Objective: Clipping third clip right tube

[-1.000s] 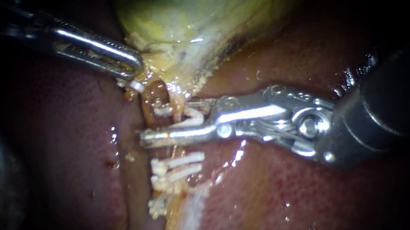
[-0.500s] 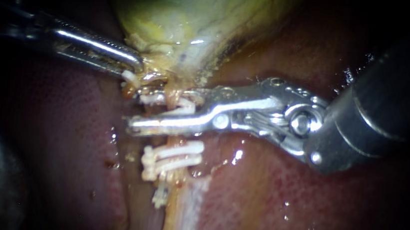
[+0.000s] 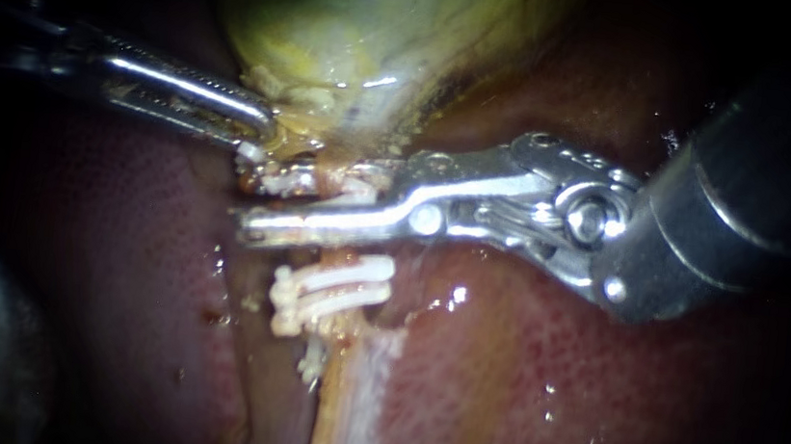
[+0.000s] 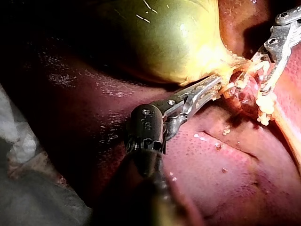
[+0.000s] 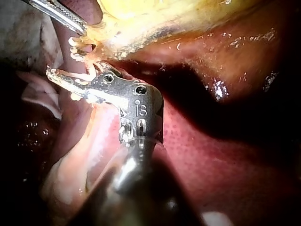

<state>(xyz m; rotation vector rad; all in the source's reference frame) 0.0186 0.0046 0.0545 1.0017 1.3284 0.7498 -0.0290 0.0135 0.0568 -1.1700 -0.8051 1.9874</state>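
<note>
right instrument's end effector [image 3: 252, 203] is nearly closed across the tube [image 3: 332, 400], squeezing a white clip [image 3: 352, 189] just under the gallbladder [image 3: 356, 25]. two clips [image 3: 331, 293] already sit below. left instrument [image 3: 264, 132] pinches the gallbladder's neck. remaining, i'd say: full crimp, release.

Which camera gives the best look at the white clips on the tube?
The endoscope view: the clips lie plainly across the tube, below the right instrument. The left wrist view shows only pale lumps beside that instrument; the right wrist view does not show them clearly.
</note>
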